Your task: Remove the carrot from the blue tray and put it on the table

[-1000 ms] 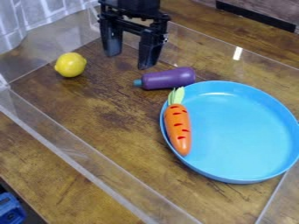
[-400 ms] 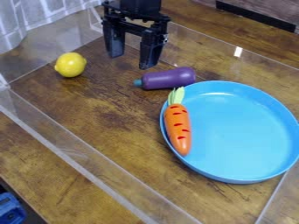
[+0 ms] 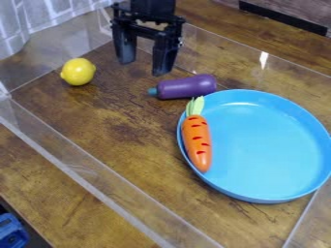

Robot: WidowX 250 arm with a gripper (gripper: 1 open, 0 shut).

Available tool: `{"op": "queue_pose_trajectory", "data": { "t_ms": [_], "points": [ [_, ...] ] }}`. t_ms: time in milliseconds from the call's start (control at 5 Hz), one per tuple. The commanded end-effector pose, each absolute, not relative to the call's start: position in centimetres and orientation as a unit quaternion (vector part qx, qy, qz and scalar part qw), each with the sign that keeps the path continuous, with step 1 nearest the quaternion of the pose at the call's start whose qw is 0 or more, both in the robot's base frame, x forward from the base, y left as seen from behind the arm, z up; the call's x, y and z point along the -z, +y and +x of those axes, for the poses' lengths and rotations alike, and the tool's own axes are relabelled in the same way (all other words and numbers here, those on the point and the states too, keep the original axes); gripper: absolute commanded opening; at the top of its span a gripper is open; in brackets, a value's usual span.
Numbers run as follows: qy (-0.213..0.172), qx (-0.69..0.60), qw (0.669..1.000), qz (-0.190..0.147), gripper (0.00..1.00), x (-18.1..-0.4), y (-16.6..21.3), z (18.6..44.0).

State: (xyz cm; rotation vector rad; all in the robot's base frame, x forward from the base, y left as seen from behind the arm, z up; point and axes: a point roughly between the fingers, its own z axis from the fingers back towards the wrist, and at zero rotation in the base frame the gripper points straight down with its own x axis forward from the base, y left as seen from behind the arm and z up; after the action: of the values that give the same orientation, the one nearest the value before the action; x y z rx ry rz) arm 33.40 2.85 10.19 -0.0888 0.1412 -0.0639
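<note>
The orange carrot (image 3: 196, 140) with its green top lies along the left inner rim of the blue tray (image 3: 278, 145), leafy end pointing away from the camera. The tray rests on the dark wooden table (image 3: 116, 126). My gripper (image 3: 143, 55) hangs at the back of the table, pointing down, its two dark fingers spread apart with nothing between them. It stands well behind and to the left of the carrot, apart from everything.
A purple eggplant (image 3: 187, 87) lies just beyond the tray's left rim, between gripper and carrot. A yellow lemon (image 3: 77, 71) sits at the left. Clear plastic walls (image 3: 77, 170) edge the table on the left, back and right.
</note>
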Motion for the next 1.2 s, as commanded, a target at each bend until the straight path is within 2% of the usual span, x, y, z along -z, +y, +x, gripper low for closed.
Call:
{"op": "queue_pose_trajectory", "data": {
  "t_ms": [0,1000],
  "points": [
    [0.039,0.027,0.998,-0.046,1.00,-11.88,3.98,34.28],
    [0.046,0.038,0.997,-0.040,1.00,-11.66,4.89,34.64]
  ]
}}
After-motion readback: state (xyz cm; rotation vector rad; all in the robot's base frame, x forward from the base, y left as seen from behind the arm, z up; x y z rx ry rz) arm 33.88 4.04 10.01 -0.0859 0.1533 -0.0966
